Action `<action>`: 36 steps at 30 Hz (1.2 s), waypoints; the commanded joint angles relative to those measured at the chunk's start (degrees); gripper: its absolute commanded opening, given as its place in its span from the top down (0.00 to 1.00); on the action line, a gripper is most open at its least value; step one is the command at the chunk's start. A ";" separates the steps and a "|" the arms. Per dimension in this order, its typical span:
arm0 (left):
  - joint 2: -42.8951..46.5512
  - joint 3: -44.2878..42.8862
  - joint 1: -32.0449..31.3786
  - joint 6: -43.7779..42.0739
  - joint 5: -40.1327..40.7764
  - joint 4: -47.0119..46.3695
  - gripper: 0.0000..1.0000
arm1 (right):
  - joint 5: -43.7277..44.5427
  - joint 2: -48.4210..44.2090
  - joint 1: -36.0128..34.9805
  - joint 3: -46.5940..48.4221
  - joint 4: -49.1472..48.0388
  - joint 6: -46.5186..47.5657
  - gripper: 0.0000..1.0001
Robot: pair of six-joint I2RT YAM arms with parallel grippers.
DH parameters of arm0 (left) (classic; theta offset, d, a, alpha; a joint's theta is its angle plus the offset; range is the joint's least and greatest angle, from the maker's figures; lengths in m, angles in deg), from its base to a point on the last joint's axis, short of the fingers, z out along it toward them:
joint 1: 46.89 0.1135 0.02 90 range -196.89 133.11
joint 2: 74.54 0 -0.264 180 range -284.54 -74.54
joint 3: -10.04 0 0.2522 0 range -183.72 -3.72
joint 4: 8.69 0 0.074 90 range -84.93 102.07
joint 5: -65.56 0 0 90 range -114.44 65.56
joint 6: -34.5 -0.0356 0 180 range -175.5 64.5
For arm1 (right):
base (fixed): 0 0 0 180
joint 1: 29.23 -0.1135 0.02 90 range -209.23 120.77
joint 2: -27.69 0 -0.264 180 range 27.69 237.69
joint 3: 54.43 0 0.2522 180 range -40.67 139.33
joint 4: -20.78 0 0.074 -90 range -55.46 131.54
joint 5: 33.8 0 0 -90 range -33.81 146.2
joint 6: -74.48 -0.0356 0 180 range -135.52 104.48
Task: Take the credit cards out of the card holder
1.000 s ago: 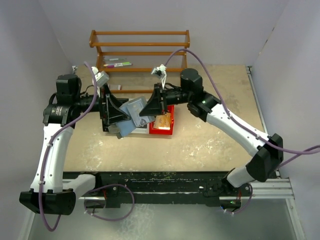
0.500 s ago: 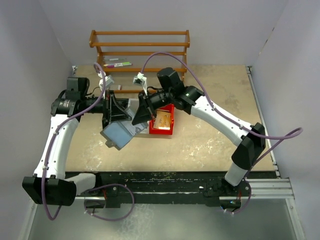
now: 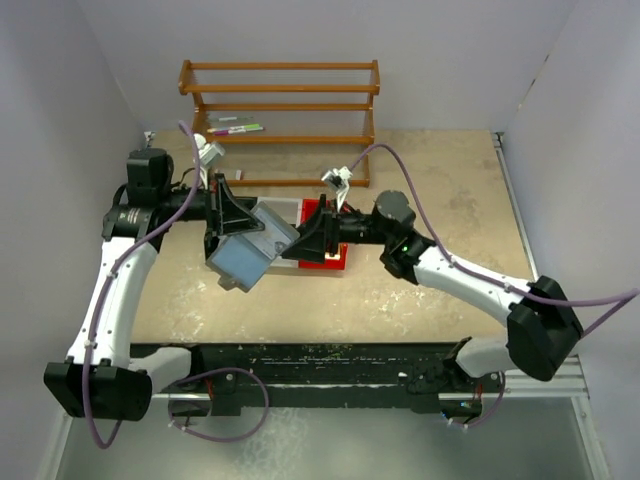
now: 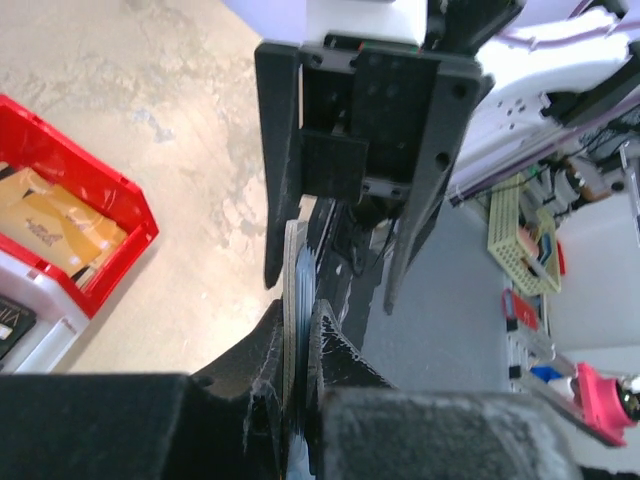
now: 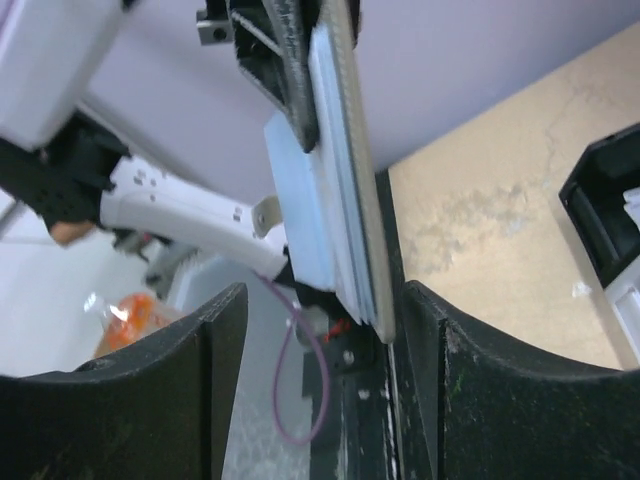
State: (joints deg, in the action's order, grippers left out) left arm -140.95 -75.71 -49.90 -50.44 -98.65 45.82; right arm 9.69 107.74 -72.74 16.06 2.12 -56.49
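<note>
Table (image 3: 440, 270) has free room to the front and right. Wooden rack (image 3: 280, 90) is well behind, no factor. Red bin (image 4: 120, 215) sits below the arms and holds tan flat pieces (image 4: 50, 215), likely cards already out, can't confirm. Card holder (image 3: 245, 255) is in the air above the bins, left gripper (image 4: 297, 335) pinched tight on one edge. Right gripper (image 3: 312, 232) is spread wide, straddling the far edge and gripping nothing. Can't tell if cards remain inside. Tight spot: holder edge just beside one right finger
</note>
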 commanded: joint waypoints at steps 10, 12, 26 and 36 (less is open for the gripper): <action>6.18 5.52 0.28 29.41 -0.33 -26.72 0.95 | 12.94 3.74 -2.57 -9.86 -48.50 -23.95 0.91; 6.17 4.48 0.29 24.79 -1.54 -23.15 0.65 | 8.70 3.72 -1.47 -8.49 -44.68 -24.88 1.00; -1.43 -7.37 0.13 -31.98 3.85 21.57 0.37 | -7.69 14.14 -0.10 37.27 60.81 31.98 1.00; -2.90 -4.32 -4.73 -35.59 5.42 23.13 0.76 | -3.79 20.66 -1.67 50.88 72.67 37.59 1.00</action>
State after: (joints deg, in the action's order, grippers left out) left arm -144.45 -81.28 -51.62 -83.18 -92.32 69.16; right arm 4.65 127.69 -73.29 61.54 68.15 -22.35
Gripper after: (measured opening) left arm 0.321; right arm 0.057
